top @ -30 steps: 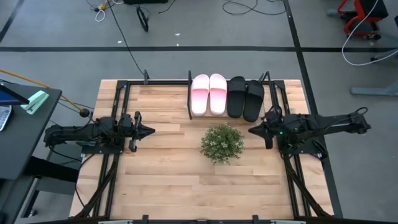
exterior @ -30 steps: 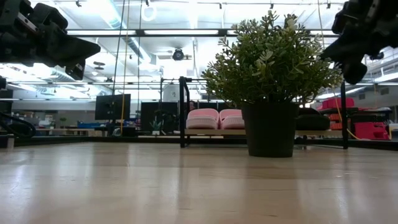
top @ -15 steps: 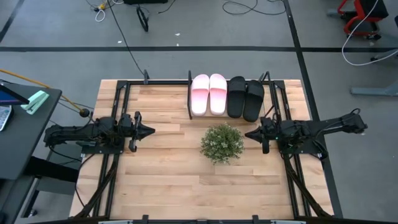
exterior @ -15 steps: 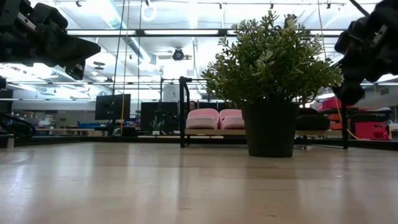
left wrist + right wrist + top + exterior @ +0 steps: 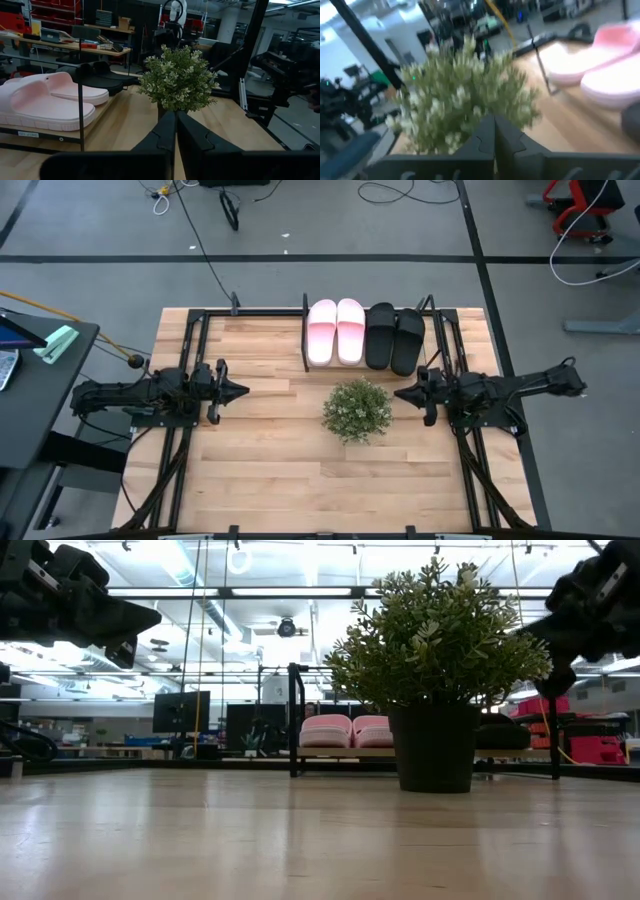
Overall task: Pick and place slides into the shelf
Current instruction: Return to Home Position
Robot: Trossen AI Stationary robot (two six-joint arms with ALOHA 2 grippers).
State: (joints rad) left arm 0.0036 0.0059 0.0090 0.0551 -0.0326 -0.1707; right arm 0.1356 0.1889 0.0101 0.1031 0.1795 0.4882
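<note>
For the return to home, we would draw our right gripper [image 5: 399, 393] straight back toward the right side, keeping it high above the table [image 5: 260, 470]. This way the wrist brushes neither the plant [image 5: 357, 409] just to its left nor the shelf [image 5: 305, 340] on the far side. Its fingers [image 5: 485, 137] are pressed together with no gap. They carry nothing and touch nothing. Our left gripper [image 5: 243, 390] waits above the left part of the table, pointing at the plant, also closed and empty. All four slides lie side by side in the shelf at the far edge, the pink slides [image 5: 336, 332] on the left and the black slides [image 5: 393, 338] on the right. We judge that no slide is left to pick up.
</note>
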